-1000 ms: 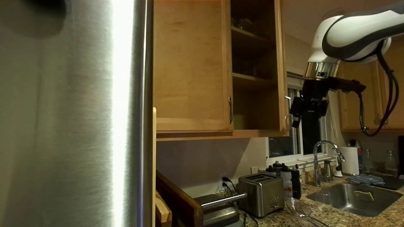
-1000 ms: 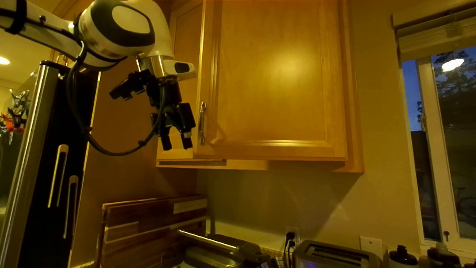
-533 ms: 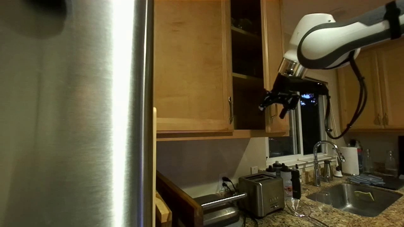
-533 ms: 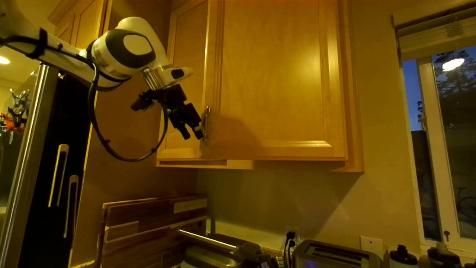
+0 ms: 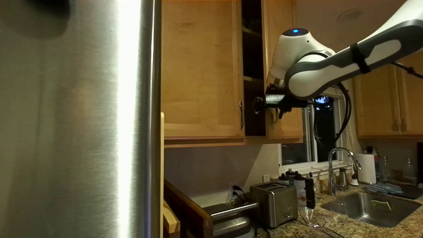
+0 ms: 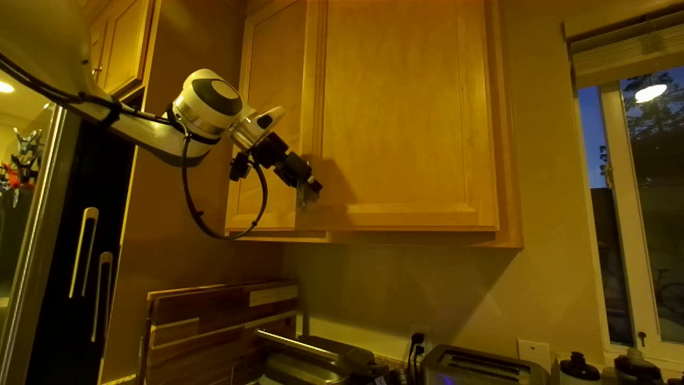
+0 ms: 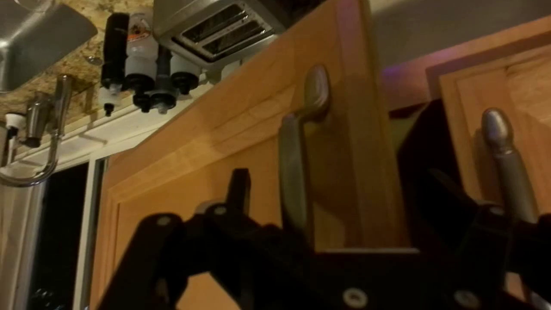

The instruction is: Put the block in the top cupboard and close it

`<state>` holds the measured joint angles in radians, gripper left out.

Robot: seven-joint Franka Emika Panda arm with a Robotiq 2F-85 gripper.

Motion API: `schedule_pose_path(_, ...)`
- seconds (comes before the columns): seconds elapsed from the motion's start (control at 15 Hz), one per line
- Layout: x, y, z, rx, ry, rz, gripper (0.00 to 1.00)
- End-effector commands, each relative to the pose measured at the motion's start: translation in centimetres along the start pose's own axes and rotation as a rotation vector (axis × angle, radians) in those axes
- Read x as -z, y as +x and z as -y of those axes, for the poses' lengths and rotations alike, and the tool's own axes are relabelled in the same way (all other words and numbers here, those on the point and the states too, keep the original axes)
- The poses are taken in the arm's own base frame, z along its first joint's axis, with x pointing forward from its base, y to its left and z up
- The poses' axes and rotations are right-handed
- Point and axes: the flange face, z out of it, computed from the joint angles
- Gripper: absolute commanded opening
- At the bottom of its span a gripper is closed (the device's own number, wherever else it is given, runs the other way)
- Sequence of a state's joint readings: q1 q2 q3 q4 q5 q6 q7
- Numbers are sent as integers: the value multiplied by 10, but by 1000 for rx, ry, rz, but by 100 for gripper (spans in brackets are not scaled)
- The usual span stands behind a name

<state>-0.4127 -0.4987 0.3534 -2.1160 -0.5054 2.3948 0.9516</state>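
Observation:
The top cupboard (image 5: 201, 66) is honey-coloured oak. Its left door in that exterior view is shut, and its right door (image 5: 284, 124) stands partly open over dark shelves. That door also shows in an exterior view (image 6: 395, 107) and the wrist view (image 7: 249, 142). My gripper (image 5: 268, 112) is at the open door's free edge, also in an exterior view (image 6: 310, 184). In the wrist view my gripper (image 7: 338, 172) is open, jaws apart, with the door's metal handle (image 7: 295, 168) and edge between them. Contact cannot be told. The block cannot be made out; it is hidden or out of view.
The steel fridge (image 5: 82, 132) stands beside the cupboard. Below are a toaster (image 5: 274, 205), bottles (image 5: 300, 191), a sink (image 5: 380, 208) and a faucet (image 5: 332, 172). The shut door's handle (image 7: 503, 146) is close to one finger in the wrist view. A wooden board (image 6: 214, 326) leans below.
My gripper has moved to the cupboard and tilted, with one finger now past the door's edge. The right door has swung further inward, and the opening has narrowed.

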Motion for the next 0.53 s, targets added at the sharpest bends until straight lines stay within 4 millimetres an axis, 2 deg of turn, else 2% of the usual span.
schedule_pose_path(0.0,-2,15,-3,-67,-133,-134,100)
schedule_pose_path(0.13,-4,16,-5,-65,-211,-182,100)
schedule_pose_path(0.27,-8,15,-15,-40,-277,-160,100)
schedule_pose_path(0.47,-7,13,-39,-27,-327,-91,100)
